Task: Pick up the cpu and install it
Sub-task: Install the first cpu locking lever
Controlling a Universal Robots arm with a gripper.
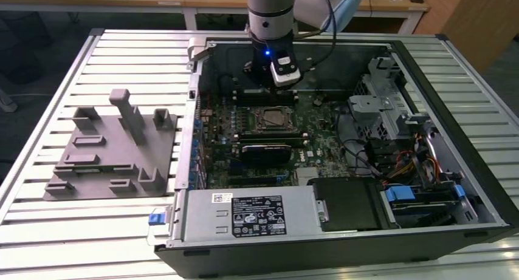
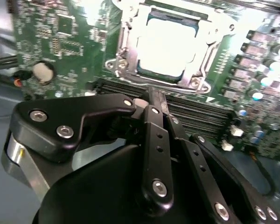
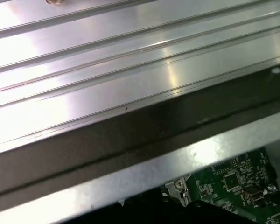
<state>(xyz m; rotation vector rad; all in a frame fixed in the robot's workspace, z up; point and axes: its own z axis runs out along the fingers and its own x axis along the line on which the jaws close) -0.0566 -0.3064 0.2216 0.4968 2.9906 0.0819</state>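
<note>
The cpu, a pale silvery square, lies flat inside the metal frame of its socket on the green motherboard. In the exterior view the cpu sits mid-board inside the open computer case. My gripper hangs over the board just behind the socket, toward the far wall of the case. In the second wrist view the black fingers meet at their tips, and the gripper is shut with nothing between them, a short way off the socket's edge over the dark memory slots.
A grey plastic tray with upright posts lies on the slatted table at the exterior view's left. A power supply fills the case's near side, and a drive cage with cables its right. The first wrist view shows the case wall and table slats.
</note>
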